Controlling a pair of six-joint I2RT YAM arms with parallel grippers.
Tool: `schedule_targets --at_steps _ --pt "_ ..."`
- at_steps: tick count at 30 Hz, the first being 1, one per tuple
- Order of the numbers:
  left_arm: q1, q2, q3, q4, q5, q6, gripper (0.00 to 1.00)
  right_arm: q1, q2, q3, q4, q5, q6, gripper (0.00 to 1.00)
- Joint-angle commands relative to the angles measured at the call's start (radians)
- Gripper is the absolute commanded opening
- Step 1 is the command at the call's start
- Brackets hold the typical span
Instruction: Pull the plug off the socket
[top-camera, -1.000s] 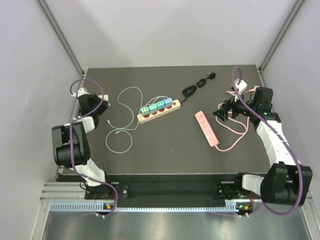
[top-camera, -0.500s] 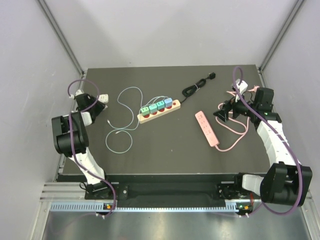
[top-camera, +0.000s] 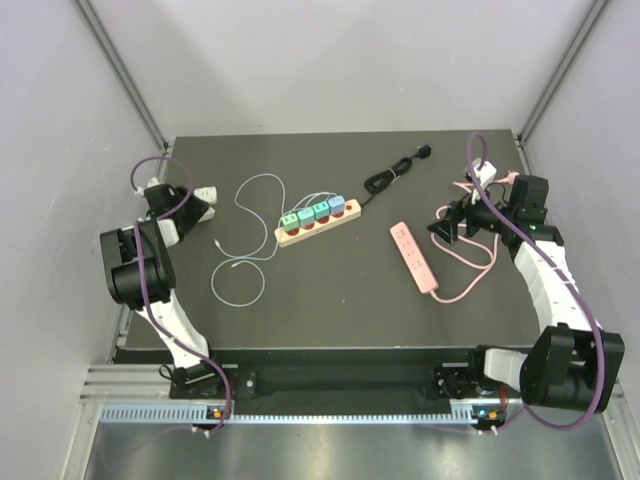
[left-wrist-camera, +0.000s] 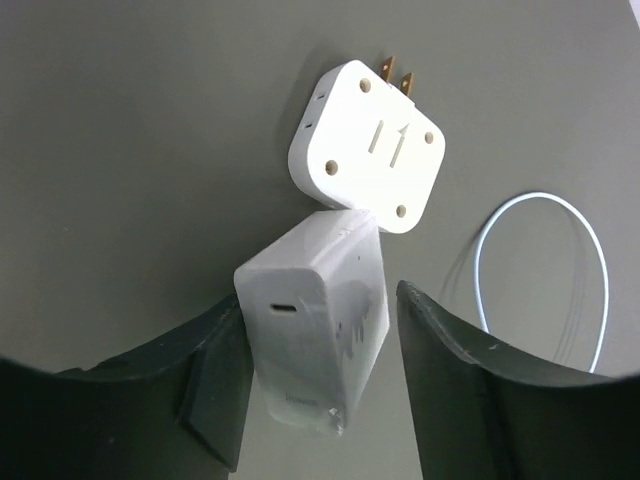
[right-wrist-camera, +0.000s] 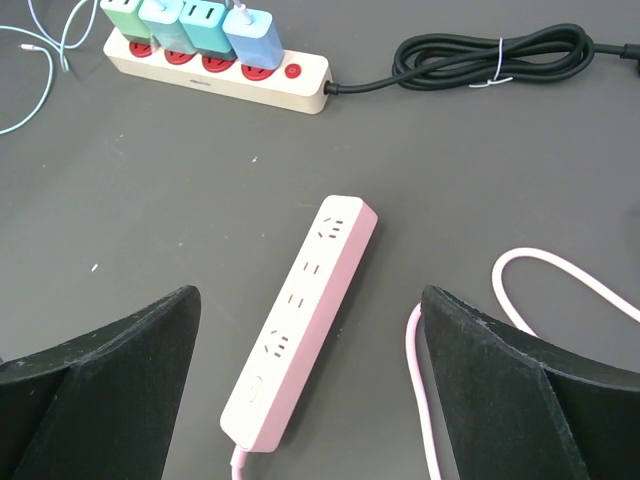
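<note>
On my left wrist feed the left gripper (left-wrist-camera: 318, 300) stands narrow around the white plug (left-wrist-camera: 312, 325). One dark finger (left-wrist-camera: 215, 385) lies against its left flank and the other sits just beside its right flank, so I cannot tell whether it is truly clamped. The plug's long axis runs from the bottom centre of the frame upward, leaning slightly right. The face with the small oval port is turned toward the lens, and its far end touches the lower edge of the white socket block (left-wrist-camera: 368, 148). I cannot tell whether the two are still mated or only touching. The block shows me two slots and four round dots, and its brass prongs point to the upper right of the frame. A thin pale cable (left-wrist-camera: 545, 262) loops at the right edge. From above, plug and block read as one white shape at the left edge of the dark table (top-camera: 330, 310). The right gripper (right-wrist-camera: 308, 295) is spread wide and holds nothing. Below and between its fingers lies a pink power strip (right-wrist-camera: 300, 320), long axis running lower left to upper right, with its pink cord (right-wrist-camera: 560, 272) curling at the right. Farther up the frame sit a cream strip (right-wrist-camera: 225, 68) carrying four coloured plugs and a coiled black cable (right-wrist-camera: 480, 55).
</note>
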Motion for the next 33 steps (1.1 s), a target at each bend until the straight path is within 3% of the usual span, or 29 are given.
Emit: schedule_targets --at_steps 1,8,16,21,33 --pt "0.010 -0.008 0.026 -0.031 -0.003 0.021 0.63 -0.015 -0.003 0.001 0.018 -0.029 -0.019 0.91" --pt "0.013 -0.078 0.024 -0.056 -0.022 0.067 0.89 -0.018 -0.003 -0.002 0.016 -0.034 -0.024 0.91" --pt "0.012 -0.173 0.004 -0.064 -0.001 0.107 0.90 -0.021 -0.009 -0.002 0.016 -0.041 -0.029 0.91" --pt "-0.004 -0.215 -0.020 -0.019 0.141 0.108 0.90 -0.022 -0.013 -0.004 0.008 -0.063 -0.044 0.91" --pt "-0.215 -0.365 -0.062 0.016 0.375 0.260 0.88 -0.039 -0.018 -0.007 -0.005 -0.104 -0.075 0.91"
